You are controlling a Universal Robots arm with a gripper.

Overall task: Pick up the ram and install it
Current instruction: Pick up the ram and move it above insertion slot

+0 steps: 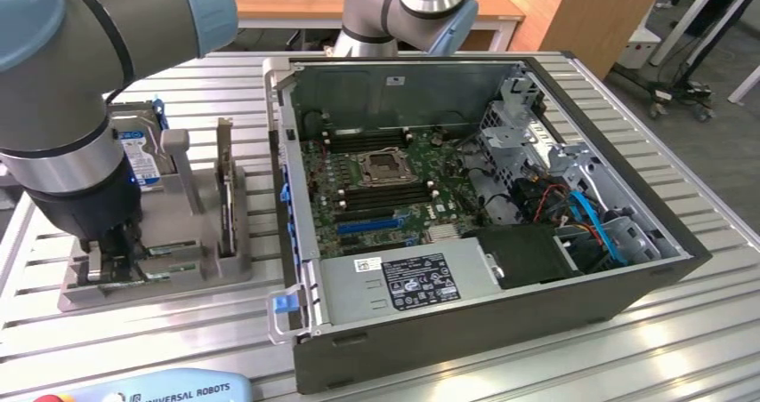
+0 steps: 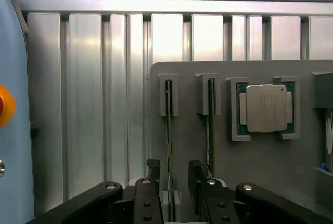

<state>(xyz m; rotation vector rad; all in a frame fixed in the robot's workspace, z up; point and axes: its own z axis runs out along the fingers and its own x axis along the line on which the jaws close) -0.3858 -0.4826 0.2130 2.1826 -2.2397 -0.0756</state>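
The ram (image 2: 169,130) stands on edge in a narrow slot of the grey holder (image 2: 182,109), its thin green board running straight down between my fingers (image 2: 153,172). My gripper (image 2: 174,168) is only partly open and straddles that stick, with a gap showing on either side of the board, so I have hold of nothing. A second stick (image 2: 209,125) stands in the neighbouring slot, parallel to the first and just outside one of my fingers. Beyond that slot, the square silver processor chip (image 2: 266,108) lies flat in its own recess of the same holder. In the exterior view my gripper (image 1: 117,258) is down low over the near end of the holder (image 1: 178,282), toward that view's left, and a blue-labelled hard drive (image 1: 145,157) stands upright at the holder's far end, partly behind my arm (image 1: 60,108). The holder rests on the ribbed metal table (image 1: 665,331). Just beside it, toward the exterior view's right, the computer case (image 1: 475,331) lies open, showing the green motherboard (image 1: 356,188) with its processor socket (image 1: 383,166) between rows of memory slots. A blue pendant (image 1: 166,389) lies at the table's near edge.
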